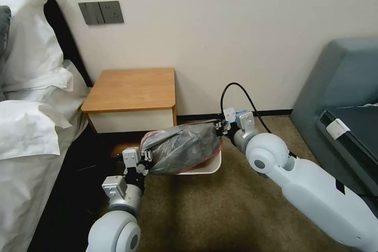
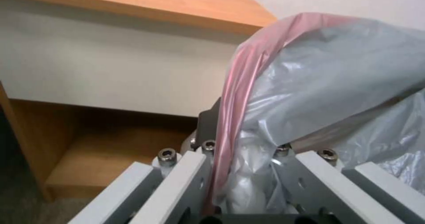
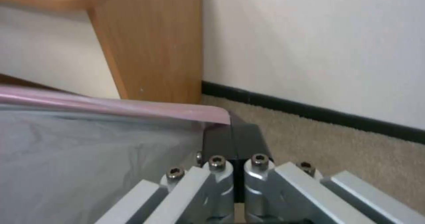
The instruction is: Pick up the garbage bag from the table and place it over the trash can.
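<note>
You're holding the garbage bag [image 1: 181,147] stretched between both arms: left gripper [image 1: 145,161] pinching its near-left edge, right gripper [image 1: 221,126] clamping its far-right edge. It's hanging directly over the trash can [image 1: 204,167], long axis running gripper to gripper.

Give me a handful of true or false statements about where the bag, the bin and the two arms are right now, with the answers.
1. The bag is stretched between both end effectors. True: the left end effector pinches one end, the right end effector the other.
2. The bag lies on the table. False: it is held over the trash can, in front of and below the tabletop.
3. The trash can stands on carpet. True.
4. The bag's edge is blue. False: it is pinkish-red.
5. The right end effector is open. False: its fingers are closed on the bag's edge.
</note>
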Robot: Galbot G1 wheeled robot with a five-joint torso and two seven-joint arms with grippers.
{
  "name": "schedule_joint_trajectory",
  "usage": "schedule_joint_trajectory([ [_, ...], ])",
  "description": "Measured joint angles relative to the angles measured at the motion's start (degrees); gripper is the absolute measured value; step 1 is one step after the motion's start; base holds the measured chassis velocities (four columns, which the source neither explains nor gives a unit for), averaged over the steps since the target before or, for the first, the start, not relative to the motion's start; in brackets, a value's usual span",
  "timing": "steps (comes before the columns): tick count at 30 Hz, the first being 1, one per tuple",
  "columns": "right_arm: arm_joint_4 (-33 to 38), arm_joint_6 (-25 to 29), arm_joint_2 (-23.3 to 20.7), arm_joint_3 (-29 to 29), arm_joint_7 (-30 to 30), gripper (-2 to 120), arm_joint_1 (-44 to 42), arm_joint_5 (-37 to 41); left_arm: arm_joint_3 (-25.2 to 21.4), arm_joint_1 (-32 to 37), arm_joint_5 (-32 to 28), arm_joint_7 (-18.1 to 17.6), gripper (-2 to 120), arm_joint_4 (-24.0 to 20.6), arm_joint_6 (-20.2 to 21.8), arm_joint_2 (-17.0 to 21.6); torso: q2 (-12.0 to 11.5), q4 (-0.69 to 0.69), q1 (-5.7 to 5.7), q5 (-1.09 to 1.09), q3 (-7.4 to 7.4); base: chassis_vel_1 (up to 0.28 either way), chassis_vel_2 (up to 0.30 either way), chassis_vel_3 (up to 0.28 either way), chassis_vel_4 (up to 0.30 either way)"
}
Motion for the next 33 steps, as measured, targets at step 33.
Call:
schedule_joint_trajectory([
  [33, -10.2, 2.1, 4.7, -5.4, -1.3, 0, 6.8, -2.1, 2.1, 0.9, 6.1, 5.2, 5, 2.6, -5.0, 1.8, 0.0, 0.01, 0.00, 0.00, 0.00, 0.000, 0.000, 0.000, 0.000],
])
